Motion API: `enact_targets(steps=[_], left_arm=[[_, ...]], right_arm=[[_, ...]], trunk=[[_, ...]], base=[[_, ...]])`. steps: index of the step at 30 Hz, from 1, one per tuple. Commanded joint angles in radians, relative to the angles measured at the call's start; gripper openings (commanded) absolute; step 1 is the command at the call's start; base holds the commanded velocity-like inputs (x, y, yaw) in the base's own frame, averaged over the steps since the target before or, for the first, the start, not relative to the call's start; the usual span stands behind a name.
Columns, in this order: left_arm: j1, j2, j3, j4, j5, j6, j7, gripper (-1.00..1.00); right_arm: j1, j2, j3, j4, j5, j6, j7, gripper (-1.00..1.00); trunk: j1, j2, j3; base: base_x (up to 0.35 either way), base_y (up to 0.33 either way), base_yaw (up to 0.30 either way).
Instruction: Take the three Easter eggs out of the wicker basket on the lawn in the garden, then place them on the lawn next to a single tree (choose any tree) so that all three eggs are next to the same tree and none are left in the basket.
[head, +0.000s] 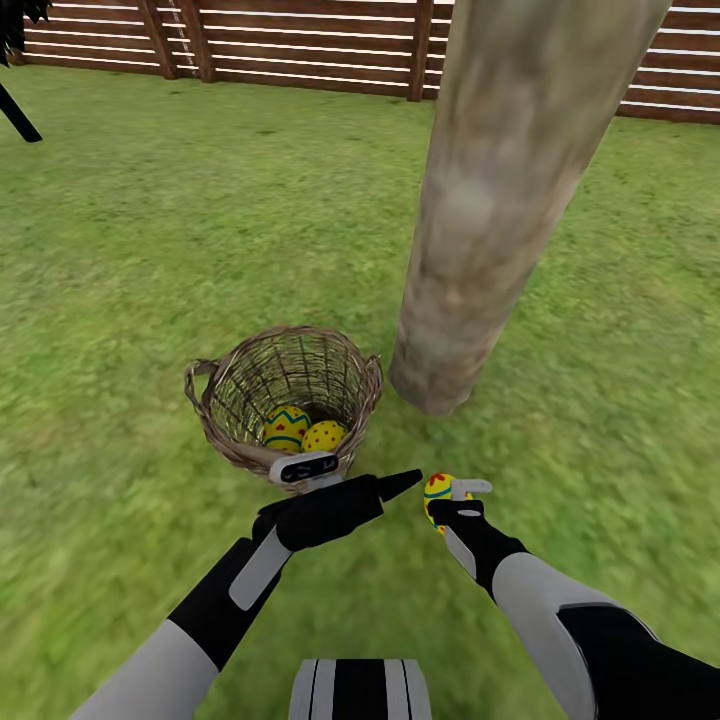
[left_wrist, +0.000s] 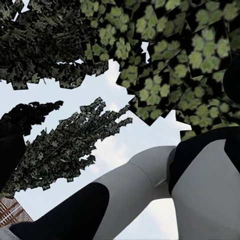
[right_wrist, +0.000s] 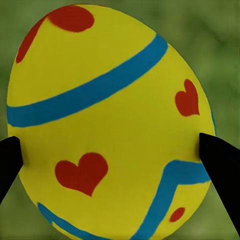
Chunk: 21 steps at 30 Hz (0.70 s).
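The right gripper (head: 447, 497) is pinching one egg (head: 436, 492), and the job now looks like setting it down on the lawn (head: 150, 250) beside the tree (head: 500, 200). To do that well, I think the arm should reach toward 12 o'clock, where the foot of the trunk is, go low until the egg nearly rests on the grass, and only then let go, so the egg does not drop and roll away. It should land near the trunk but not bump it.

In the right wrist view the heart egg (right_wrist: 107, 125) sits right between the two black fingers (right_wrist: 220, 165), one touching each side.

The wicker basket (head: 215, 385) stands just beside the tree, at about 9 o'clock from the trunk. Two eggs are in it: one with a zigzag (head: 286, 427) and one with dots (head: 324, 436).

The left gripper (head: 400, 484) hovers near the basket rim, and I cannot tell if its jaws are spread or pressed together
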Motion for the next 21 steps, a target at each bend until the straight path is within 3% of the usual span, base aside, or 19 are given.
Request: enact_targets(steps=[1,15,21], left_arm=[[-0.001,0.000,-0.002,0.001,0.005,0.010,-0.003,1.00],[0.000,0.002,-0.002,0.010,0.005,0.008,0.025,1.00],[0.021,0.000,-0.002,0.007,0.005,0.009,0.026,1.00]], right_arm=[[0.001,0.000,-0.004,0.051,-0.013,0.006,0.016,1.00],[0.001,-0.006,-0.004,0.051,-0.013,0.006,0.025,1.00],[0.001,0.003,0.001,0.051,-0.011,0.006,0.026,1.00]], trunk=[[0.001,0.000,-0.001],[0.001,0.000,-0.001],[0.001,0.000,-0.001]], base=[[0.000,0.000,0.000],[0.000,0.000,0.000],[0.000,0.000,0.000]])
